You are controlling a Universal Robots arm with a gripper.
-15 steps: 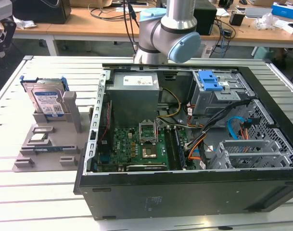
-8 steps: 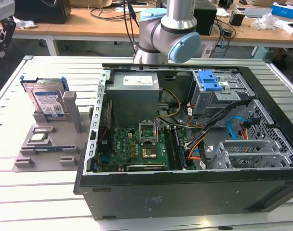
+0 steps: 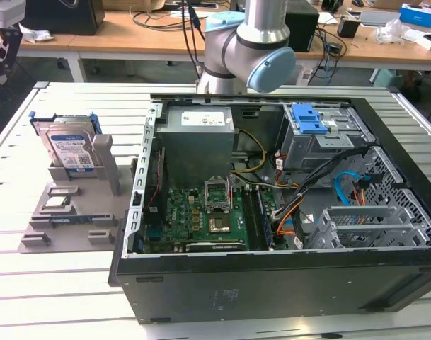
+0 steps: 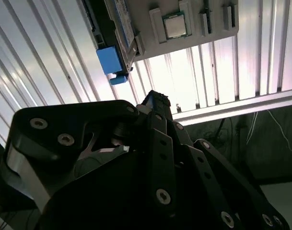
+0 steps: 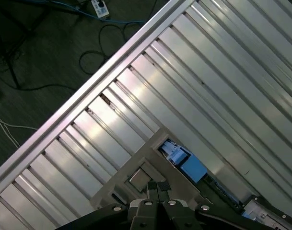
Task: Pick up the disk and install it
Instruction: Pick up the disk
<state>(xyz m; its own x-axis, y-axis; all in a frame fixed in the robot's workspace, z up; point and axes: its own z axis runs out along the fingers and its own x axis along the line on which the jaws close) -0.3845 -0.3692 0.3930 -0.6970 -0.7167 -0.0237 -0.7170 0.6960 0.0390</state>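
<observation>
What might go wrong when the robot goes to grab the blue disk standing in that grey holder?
The disk stands upright in a narrow grey holder, so an off-centre grab might tip or jam it. A small square chip lies on the same holder close by; a low approach may knock it. Inside the case, loose cables lie near the drive cage and might snag the disk.
</observation>
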